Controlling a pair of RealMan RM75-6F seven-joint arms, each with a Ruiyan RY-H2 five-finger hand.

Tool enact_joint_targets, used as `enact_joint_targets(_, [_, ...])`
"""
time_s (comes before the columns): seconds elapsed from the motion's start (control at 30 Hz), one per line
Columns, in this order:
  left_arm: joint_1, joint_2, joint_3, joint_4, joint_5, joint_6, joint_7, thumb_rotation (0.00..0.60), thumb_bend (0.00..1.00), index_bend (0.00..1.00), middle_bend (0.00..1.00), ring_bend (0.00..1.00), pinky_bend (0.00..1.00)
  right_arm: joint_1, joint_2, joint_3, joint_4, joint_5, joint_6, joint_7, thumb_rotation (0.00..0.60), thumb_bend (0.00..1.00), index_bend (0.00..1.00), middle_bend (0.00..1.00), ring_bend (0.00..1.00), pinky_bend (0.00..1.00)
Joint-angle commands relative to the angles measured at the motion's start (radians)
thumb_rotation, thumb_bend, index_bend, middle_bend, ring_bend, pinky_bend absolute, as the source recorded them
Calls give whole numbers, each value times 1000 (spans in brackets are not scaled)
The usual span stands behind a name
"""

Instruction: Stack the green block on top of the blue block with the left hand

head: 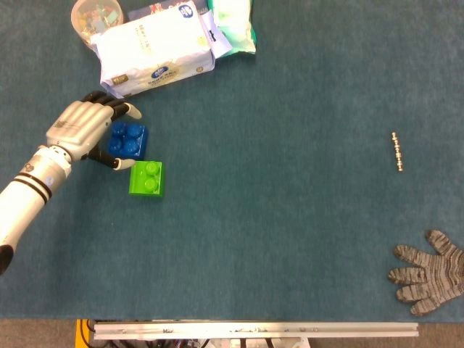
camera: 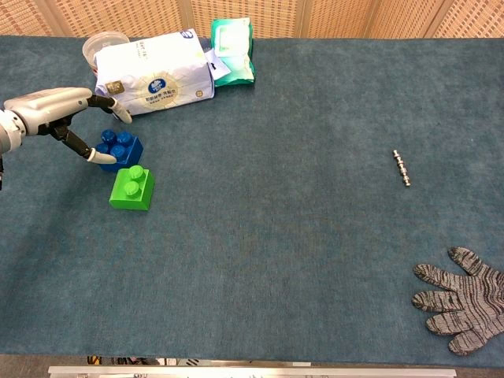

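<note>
The left hand hangs at the blue block, fingers spread around it and grasping nothing that I can see (the right hand is out of sight). The green block sits on the cloth just nearer, touching or almost touching the blue. Better to shift nearer, straddle the green block squarely, then close.

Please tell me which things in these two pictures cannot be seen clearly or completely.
- Left hand: both views leave unclear whether its fingers touch the blue block.
- Plastic cup: cut by the head view's top edge, partly behind the white bag; contents too small.
- Bag print: too small in both views.
- Metal piece: too small to identify.
- Right hand: in neither view.
</note>
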Motion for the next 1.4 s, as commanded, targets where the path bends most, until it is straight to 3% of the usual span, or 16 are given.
enact_joint_targets(0.03, [31,32,15,-50,52,68,-3,600,125,265,242,175,92,0,1,0,-1,-2,0,0,600,233,313,354,223,222])
enact_joint_targets(0.43, [109,112,98,-227,229,228,28,600,126,265,245,179,102,-2,-1,-4,-1,-13,6,3,600,233,313,354,223,247])
enact_joint_targets(0.67, [92,91,119,-275,286,214,33,600,126,256,236,179,112,-7,0,-8,3,-18,11,12,600,233,314,354,223,250])
enact_joint_targets(1.4, [-5,-77,66,-180,64,30,198,600,125,208,217,179,112,-20,-4,-9,52,-9,13,75,600,233,313,354,223,251])
